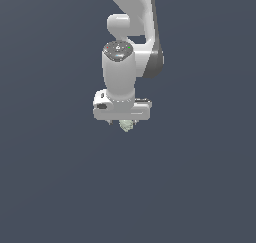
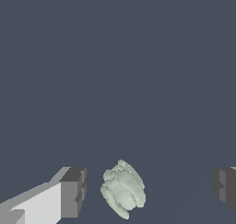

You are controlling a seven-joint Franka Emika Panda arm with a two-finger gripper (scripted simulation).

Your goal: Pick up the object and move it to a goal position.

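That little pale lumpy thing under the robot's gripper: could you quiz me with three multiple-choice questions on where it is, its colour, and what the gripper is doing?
1. Where is the object?
A. Between the gripper's two fingers
B. Far off at the exterior view's left
C. On top of the arm

2. What colour is it?
A. Bright red
B. Pale grey-green
C. Black

3. How does the gripper stand?
A. Shut tight on the object
B. Out of sight
C. Open, with gaps on both sides of the object

Answers: 1 A, the wrist view shows it between the fingers. 2 B, it looks pale grey-green in both views. 3 C, dark floor shows between each finger and the object.
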